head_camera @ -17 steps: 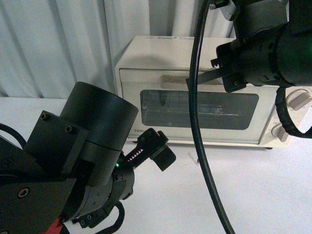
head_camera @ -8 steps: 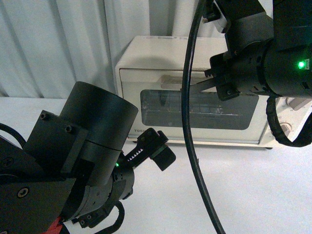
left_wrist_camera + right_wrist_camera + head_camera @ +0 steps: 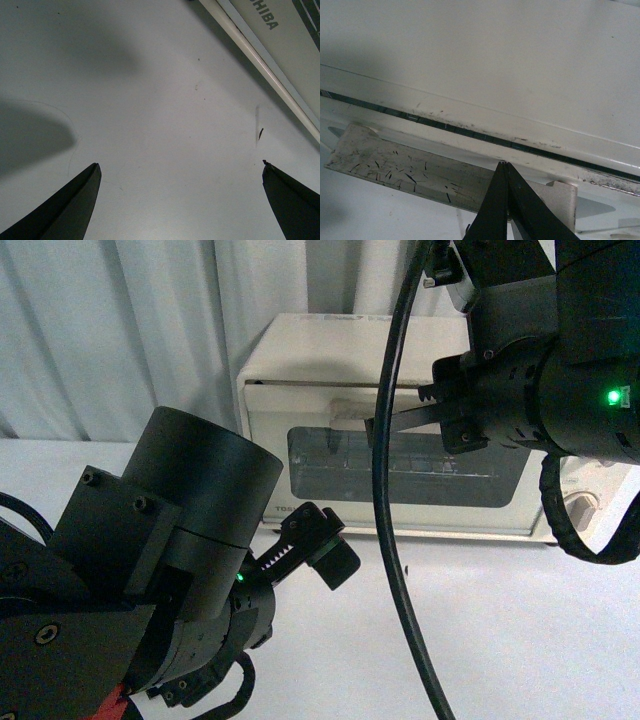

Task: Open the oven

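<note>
At the back of the white table (image 3: pixel 520 640), against the curtain (image 3: pixel 120 330), the oven (image 3: pixel 310 345) stands facing me, and my right wrist view shows a thin dark gap along the top edge of its door (image 3: pixel 262 440). My right gripper (image 3: pixel 370 426) reaches in at the handle (image 3: pixel 343 410) high on the door, its fingers pressed together with no space between them and their tips lying over the bar near one end; I cannot tell whether they hook it. My left gripper (image 3: pixel 322 545) hangs low before the oven's front, jaws spread wide over bare table, holding nothing.
</note>
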